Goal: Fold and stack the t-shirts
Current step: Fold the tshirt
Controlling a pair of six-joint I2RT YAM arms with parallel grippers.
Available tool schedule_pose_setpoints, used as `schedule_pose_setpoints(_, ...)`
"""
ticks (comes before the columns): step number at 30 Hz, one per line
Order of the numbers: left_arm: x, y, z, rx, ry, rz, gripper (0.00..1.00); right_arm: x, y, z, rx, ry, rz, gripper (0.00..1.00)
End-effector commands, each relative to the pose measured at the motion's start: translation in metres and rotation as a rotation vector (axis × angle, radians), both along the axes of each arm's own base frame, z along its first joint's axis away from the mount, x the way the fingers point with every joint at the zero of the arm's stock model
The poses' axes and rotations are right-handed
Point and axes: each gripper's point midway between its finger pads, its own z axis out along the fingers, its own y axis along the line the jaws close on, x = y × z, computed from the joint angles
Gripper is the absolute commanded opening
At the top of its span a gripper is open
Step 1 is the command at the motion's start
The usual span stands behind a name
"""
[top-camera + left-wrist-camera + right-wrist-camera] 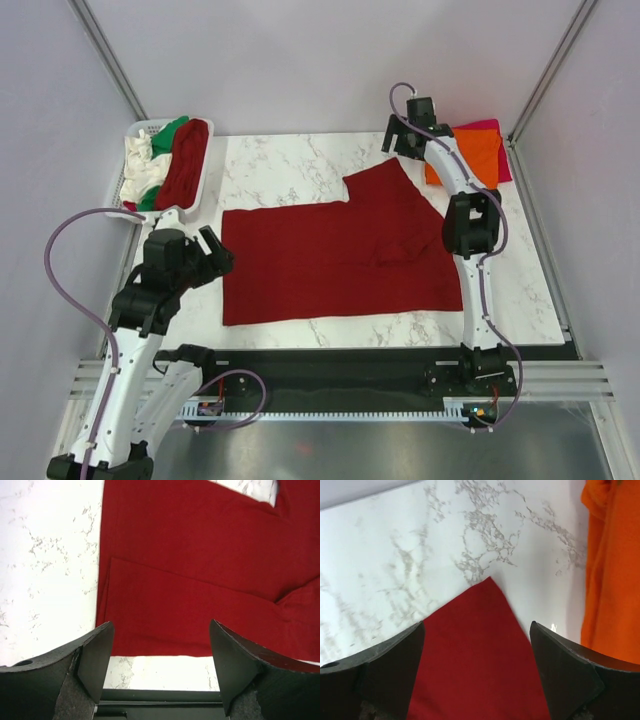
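Partly done: orange t-shirt (470, 155), magenta-pink t-shirt (490, 126) stacked.
Found dark red t-shirt (330, 260) mid-fold, apparently three in basket (180, 211); left end effector (160, 630), right end effector (477, 630) released.

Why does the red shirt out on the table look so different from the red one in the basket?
The spread red shirt lies flat on the table, while the basket red shirt is bunched up in the basket. The spread one covers a broad area. The basket one is a narrow heap squeezed beside white cloth and green cloth. Both are the same dark red.
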Motion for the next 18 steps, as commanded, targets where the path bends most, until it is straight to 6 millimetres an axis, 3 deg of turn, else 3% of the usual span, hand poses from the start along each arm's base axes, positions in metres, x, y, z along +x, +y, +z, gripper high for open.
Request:
schedule_pose_setpoints(1, 0.008, 0.004, 0.014, 0.032, -0.091, -0.007, 0.83, 0.016, -0.001, 0.003, -0.036, -0.022, 0.041, 0.93)
schedule_pose_setpoints(8, 0.008, 0.009, 0.013, 0.045, -0.092, 0.022, 0.82, 0.022, 0.004, -0.051, -0.053, 0.02, 0.037, 0.91)
schedule_pose_setpoints(12, 0.008, 0.01, 0.012, 0.046, -0.088, 0.023, 0.81, 0.021, 0.01, -0.068, -0.072, 0.035, 0.05, 0.87)
schedule_pose_setpoints(18, 0.009, 0.011, 0.009, 0.05, -0.079, 0.031, 0.81, 0.018, 0.016, -0.099, -0.094, 0.071, 0.062, 0.74)
